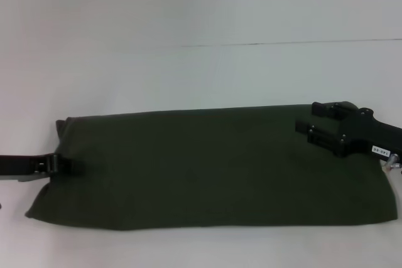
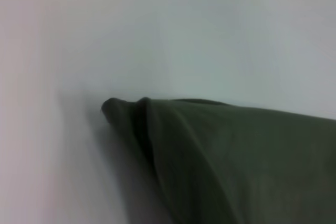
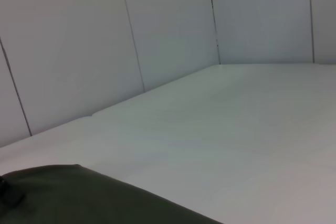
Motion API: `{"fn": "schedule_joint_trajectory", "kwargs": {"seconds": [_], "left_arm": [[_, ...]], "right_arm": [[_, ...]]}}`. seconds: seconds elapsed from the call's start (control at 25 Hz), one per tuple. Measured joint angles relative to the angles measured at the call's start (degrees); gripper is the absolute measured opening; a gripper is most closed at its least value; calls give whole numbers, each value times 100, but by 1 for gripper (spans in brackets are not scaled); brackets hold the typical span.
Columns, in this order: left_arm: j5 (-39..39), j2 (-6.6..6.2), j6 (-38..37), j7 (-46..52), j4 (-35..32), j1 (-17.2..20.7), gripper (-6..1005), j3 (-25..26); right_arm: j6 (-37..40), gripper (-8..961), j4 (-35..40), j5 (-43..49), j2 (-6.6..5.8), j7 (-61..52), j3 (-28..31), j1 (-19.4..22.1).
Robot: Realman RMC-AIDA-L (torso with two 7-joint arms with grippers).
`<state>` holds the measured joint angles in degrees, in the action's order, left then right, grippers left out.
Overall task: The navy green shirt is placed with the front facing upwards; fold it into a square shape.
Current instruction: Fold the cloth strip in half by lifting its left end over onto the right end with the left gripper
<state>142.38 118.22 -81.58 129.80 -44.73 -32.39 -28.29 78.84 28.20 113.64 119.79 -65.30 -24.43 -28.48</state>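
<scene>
navy green shirt [image 1: 207, 167] lies crosswise (folded)

We see the dark olive-green cotton shirt [image 1: 213, 164] folded into a long flat band, plain side up, spanning between our left gripper [image 1: 59, 164] and right gripper [image 1: 317, 127].

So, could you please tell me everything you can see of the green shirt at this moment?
The shirt is dark olive cloth, looking like soft cotton, folded into a long band lying flat across the white table. Only plain fabric shows: no lettering, collar or sleeves. Its left end is pinched in, with a slight fold ridge. The left gripper sits at that end, on its edge; the right gripper is over the far right corner, its fingers apart. Whether the left one actually grips the cloth cannot be told; the right one does not.
</scene>
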Motion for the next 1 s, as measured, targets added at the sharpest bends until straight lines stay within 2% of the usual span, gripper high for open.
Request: {"fn": "schedule_joint_trajectory", "kwargs": {"seconds": [0.24,0.52,0.8,1.0], "left_arm": [[-28,9,-146,3,-488,152,80,37],[12,-147,-159,-38,-819,330,78,398],[-37,-181,-274,-72,-1079,430,77,543],[-931,-137,-1082,-149,-1082,284,76,516]], "right_arm": [[6,610,-24,0,0,0,-11,-64],[-37,609,-323,-31,26,178,-276,-268],[-163,610,-700,-20,36,432,-478,-584],[-471,610,-957,-32,42,486,-813,-768]]}}
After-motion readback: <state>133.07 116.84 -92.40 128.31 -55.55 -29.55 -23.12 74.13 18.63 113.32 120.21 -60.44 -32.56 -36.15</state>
